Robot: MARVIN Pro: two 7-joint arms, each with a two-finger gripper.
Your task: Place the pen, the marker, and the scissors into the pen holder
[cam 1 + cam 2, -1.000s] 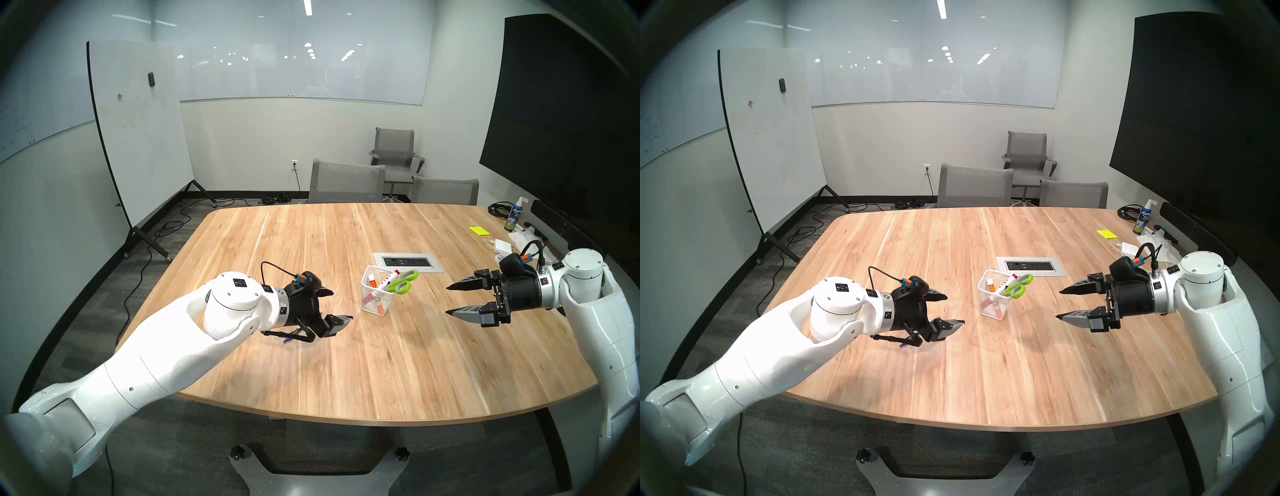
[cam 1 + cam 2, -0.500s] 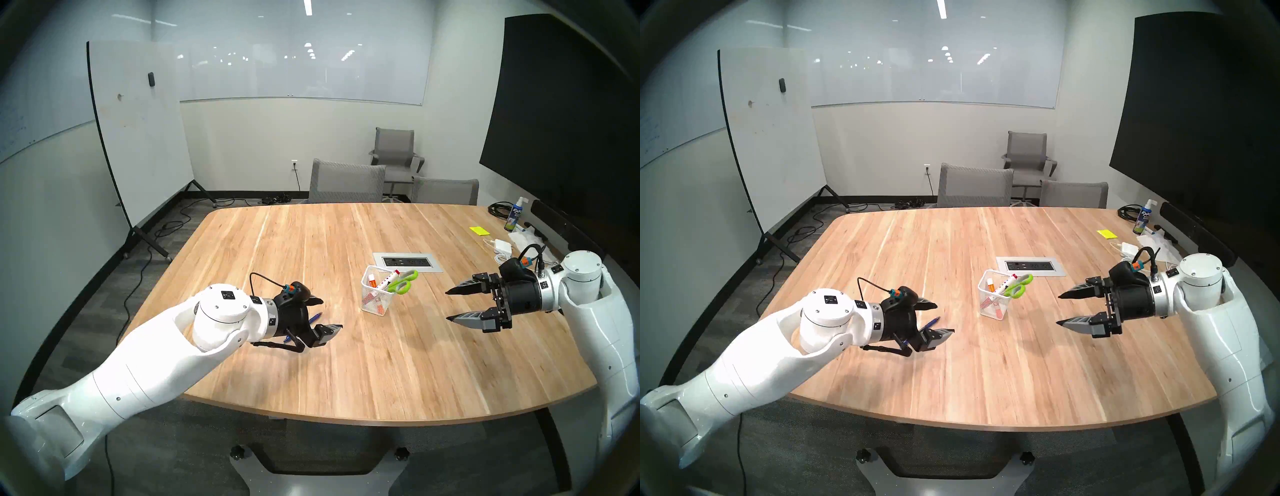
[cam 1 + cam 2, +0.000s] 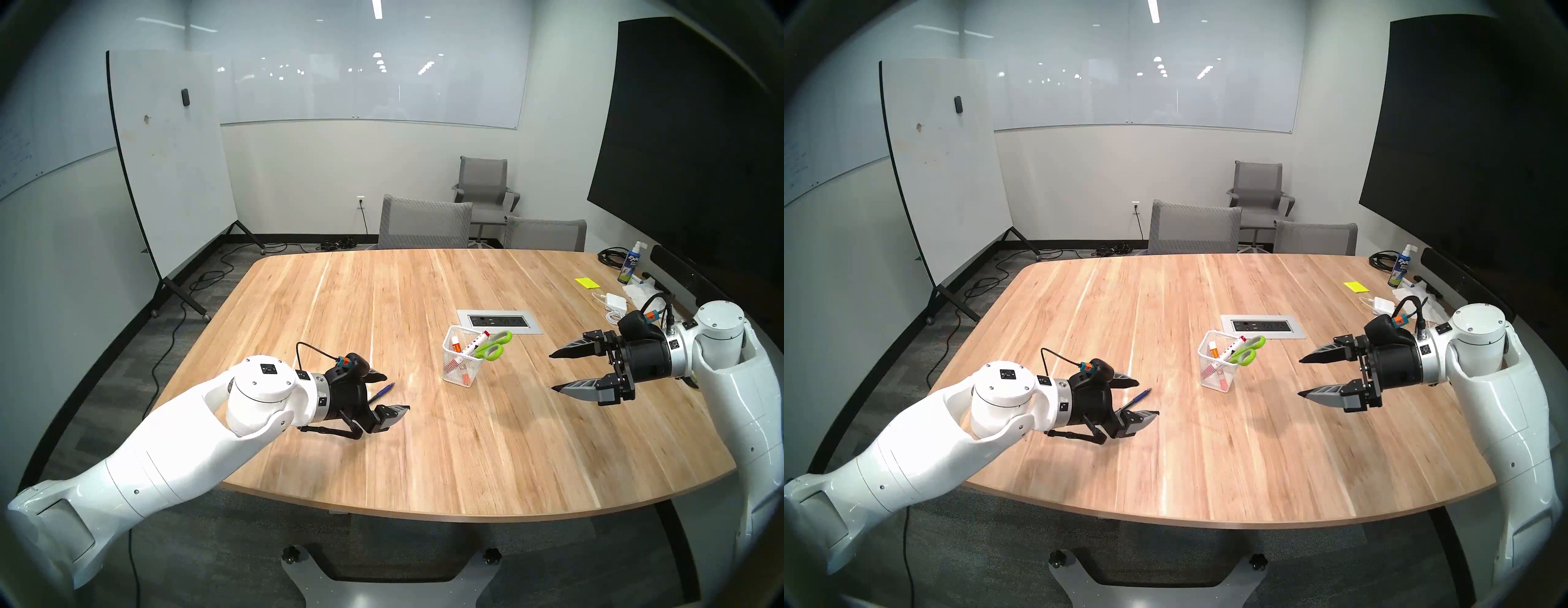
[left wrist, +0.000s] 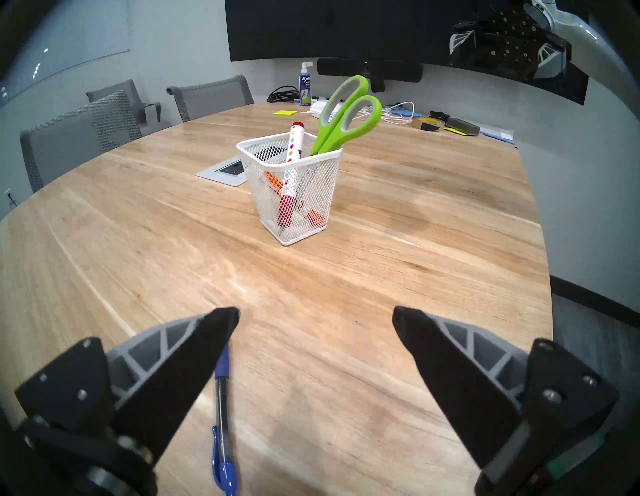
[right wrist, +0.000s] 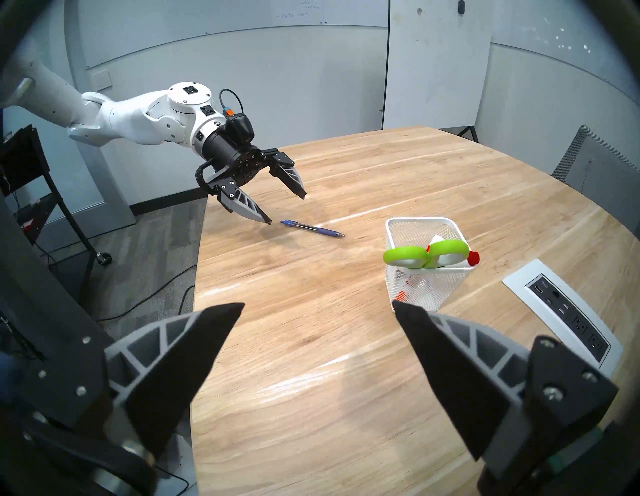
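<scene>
I face a pale room with a long glass whiteboard [image 3: 373, 89] on the far wall and a rolling whiteboard [image 3: 169, 161] standing at my left on grey carpet [image 3: 127, 361], cables trailing beneath it. A large dark screen [image 3: 679, 148] hangs at my right. Three grey mesh chairs [image 3: 424, 223] wait behind the wooden surface [image 3: 424, 446], and a ceiling strip light [image 3: 376, 8] glows overhead.
</scene>
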